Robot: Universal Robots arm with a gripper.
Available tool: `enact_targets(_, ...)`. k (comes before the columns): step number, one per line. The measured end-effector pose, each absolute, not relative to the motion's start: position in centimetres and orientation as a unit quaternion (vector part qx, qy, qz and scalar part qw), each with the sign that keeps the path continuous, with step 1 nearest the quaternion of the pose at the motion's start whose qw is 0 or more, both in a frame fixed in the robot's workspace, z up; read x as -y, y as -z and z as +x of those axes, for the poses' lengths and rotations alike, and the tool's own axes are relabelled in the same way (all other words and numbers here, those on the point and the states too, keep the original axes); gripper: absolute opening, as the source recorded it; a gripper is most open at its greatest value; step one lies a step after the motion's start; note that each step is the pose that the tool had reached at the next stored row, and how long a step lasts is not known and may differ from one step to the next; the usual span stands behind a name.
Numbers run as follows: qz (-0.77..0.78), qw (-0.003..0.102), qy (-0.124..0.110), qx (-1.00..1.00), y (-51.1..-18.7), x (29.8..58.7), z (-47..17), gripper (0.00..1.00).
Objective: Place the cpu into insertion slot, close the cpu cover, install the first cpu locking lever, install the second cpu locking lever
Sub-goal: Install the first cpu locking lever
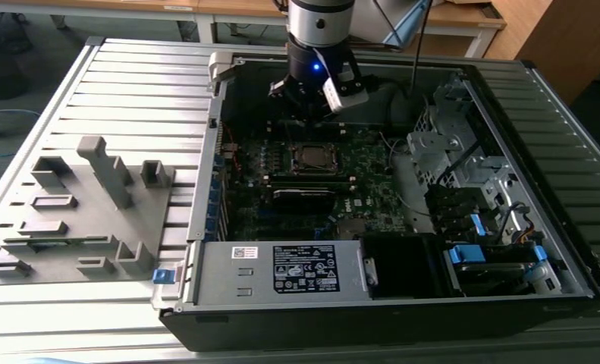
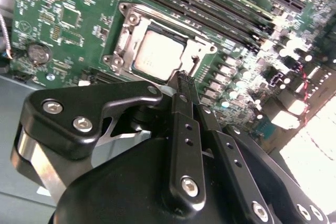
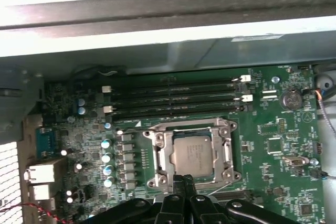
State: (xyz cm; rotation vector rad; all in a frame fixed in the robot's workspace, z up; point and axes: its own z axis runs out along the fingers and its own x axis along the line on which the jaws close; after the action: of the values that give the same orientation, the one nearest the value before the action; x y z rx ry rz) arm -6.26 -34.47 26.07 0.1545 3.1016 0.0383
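a grey fixture block lies on the slatted table beside the open computer case.

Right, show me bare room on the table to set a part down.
Bare table slats between the grey holder and the far edge, and between holder and near edge. Crowded inside the case, where the gripper hangs near the chip.
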Motion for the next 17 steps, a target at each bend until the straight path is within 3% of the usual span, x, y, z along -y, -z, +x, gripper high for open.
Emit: enact_targets(17, 0.050, 0.018, -0.012, -0.999, -25.9, 34.5, -8.6, 0.11)
